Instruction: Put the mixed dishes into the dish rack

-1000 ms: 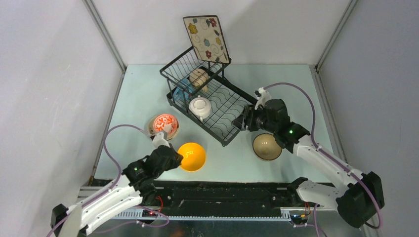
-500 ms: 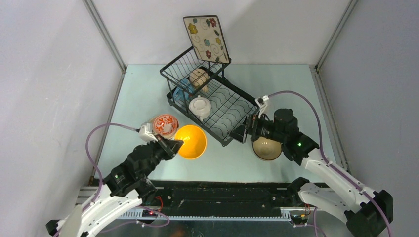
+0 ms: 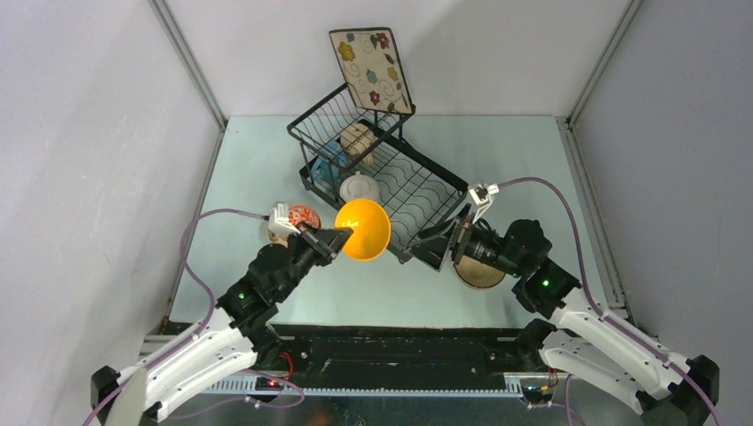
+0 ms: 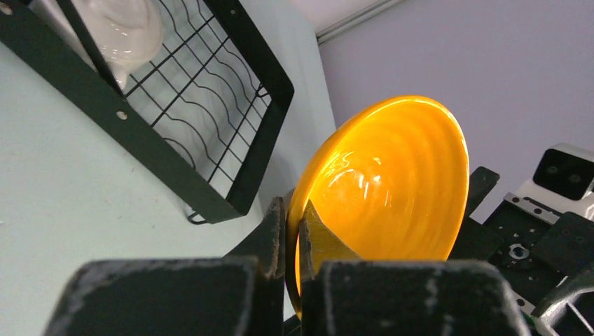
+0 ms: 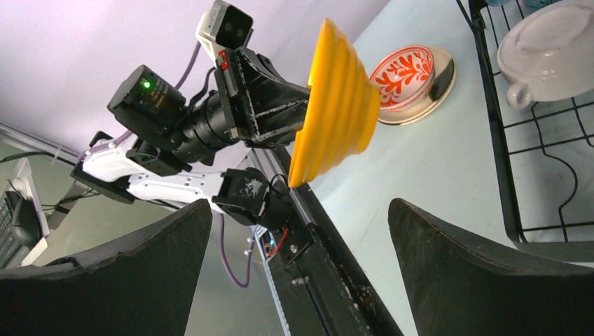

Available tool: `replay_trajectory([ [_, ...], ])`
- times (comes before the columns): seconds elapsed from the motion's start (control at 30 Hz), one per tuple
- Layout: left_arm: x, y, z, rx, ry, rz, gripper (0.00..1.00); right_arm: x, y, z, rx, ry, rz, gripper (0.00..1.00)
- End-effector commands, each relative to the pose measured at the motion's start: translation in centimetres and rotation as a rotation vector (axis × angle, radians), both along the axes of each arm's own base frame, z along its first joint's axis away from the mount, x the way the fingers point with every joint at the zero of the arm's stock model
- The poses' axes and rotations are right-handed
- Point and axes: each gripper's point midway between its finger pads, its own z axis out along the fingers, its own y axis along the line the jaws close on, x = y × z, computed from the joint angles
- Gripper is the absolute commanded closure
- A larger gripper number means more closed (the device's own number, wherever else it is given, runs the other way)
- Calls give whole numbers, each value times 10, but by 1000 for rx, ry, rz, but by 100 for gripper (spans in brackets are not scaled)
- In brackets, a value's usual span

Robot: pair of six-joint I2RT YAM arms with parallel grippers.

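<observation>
Beside the rack, left fingers are pinching the orange bowl's rim, right fingers gaping wide — best keeping it edge-on going in.

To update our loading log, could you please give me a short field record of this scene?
left fingers: shut on orange-yellow bowl rim; bowl raised, tipped on edge
right fingers: open, empty, facing that bowl
dish rack: white two-handled bowl inside
square floral plate: upright at the rack's far corner
on table: red-patterned bowl; tan bowl, partly under right arm
</observation>
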Motion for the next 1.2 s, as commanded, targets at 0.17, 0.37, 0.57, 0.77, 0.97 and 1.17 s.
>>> replay_trajectory([
  [0.17,1,-25,55,-250,-53,-104,100,8,24,11,104,24,34,2],
  [0.37,-1,-29,61,-293,-50,-128,100,11,37,11,133,39,47,6],
  [0.57,-1,-33,57,-306,-33,-148,100,18,44,9,150,52,34,11],
  [0.77,-2,-43,51,-311,-5,-188,100,21,49,14,177,33,22,19],
  [0.97,-1,-48,49,-309,5,-205,100,29,51,11,162,25,-25,36],
  [1.17,5,-46,37,-226,23,-172,67,42,44,9,72,-5,-104,76],
])
